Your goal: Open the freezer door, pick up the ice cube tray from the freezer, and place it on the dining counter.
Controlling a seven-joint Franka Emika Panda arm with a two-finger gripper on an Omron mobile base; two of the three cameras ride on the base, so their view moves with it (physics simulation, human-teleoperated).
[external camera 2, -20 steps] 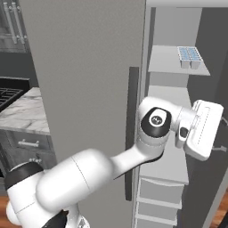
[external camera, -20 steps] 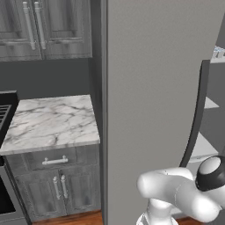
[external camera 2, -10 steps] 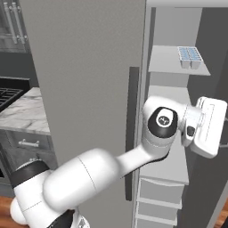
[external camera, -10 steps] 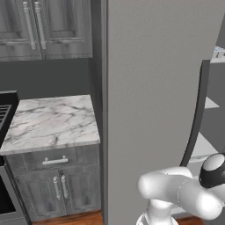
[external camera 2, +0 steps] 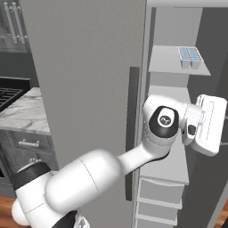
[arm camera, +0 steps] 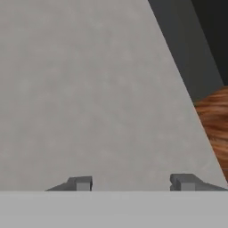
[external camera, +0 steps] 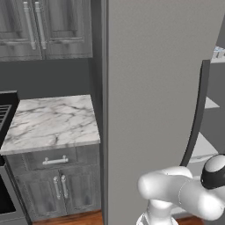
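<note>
Beside the ice cube tray (external camera 2: 190,57) shelf, arm bends rightward, claw (arm camera: 132,182) parted.

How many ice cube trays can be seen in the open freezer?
1. The ice cube tray sits on the upper shelf of the freezer, above the robot's hand. Others may be hidden behind the arm or on lower shelves.

We see the tall matte grey freezer door (external camera 2: 89,89) swung aside, leaving the white shelves (external camera 2: 178,67) reachable from the front. The small blue-celled ice cube tray (external camera 2: 190,57) has free room above it. A flat grey panel (arm camera: 89,89) blocks our gripper (arm camera: 132,182) directly ahead.
</note>
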